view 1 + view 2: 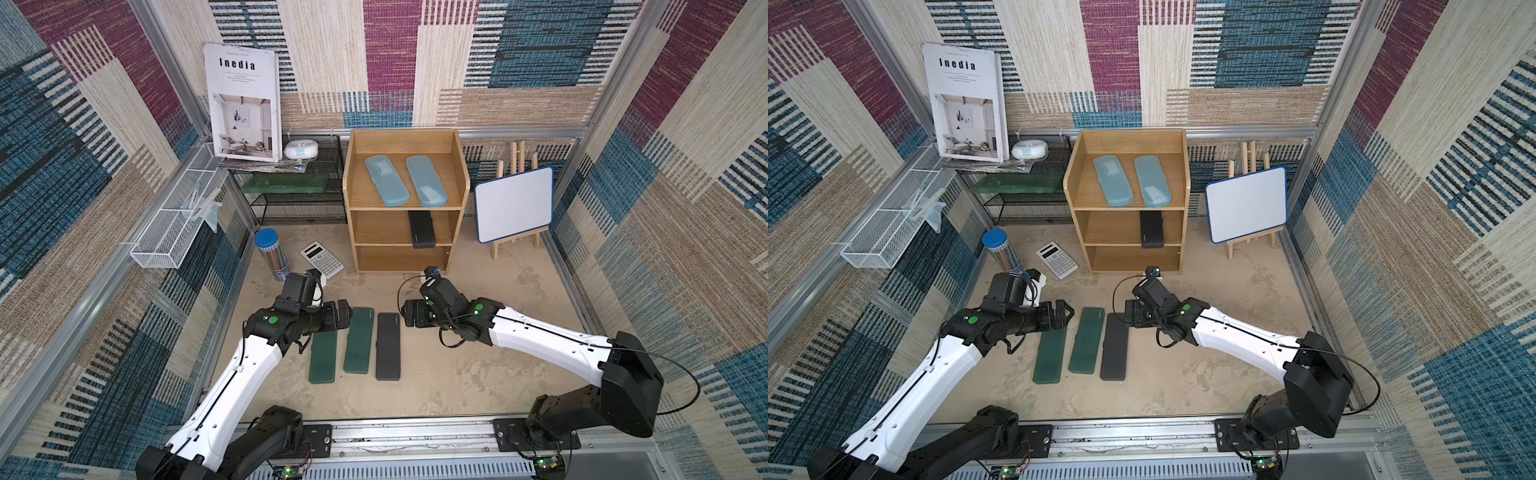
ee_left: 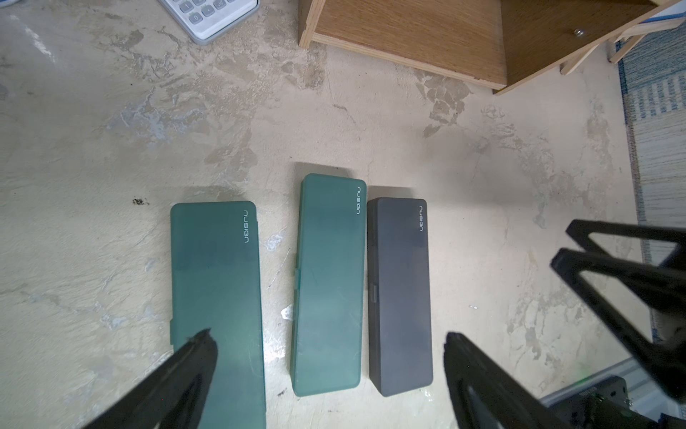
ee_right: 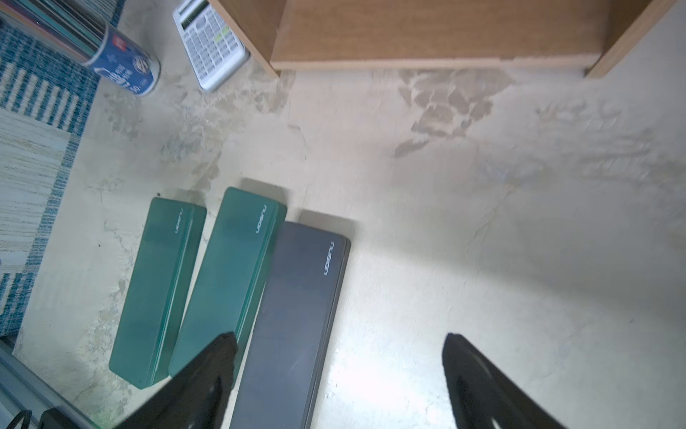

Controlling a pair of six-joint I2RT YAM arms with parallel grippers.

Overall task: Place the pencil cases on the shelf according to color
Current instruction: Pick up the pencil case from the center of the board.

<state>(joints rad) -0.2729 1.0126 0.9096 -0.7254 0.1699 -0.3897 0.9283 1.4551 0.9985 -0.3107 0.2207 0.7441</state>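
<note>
Right pincer (image 3: 339,345) spread wide, empty. I note the black case (image 3: 293,319) flat on the tabletop (image 3: 482,260) just below it, beside a green case (image 3: 226,282). Left pincer (image 2: 328,336) released too.

Bold black "Inedia" heads the white magazine cover (image 1: 243,102); small pale "nusign" sits near one corner of each loose case — green pencil case (image 2: 217,297), second green pencil case (image 2: 328,282), black pencil case (image 2: 401,293).
</note>
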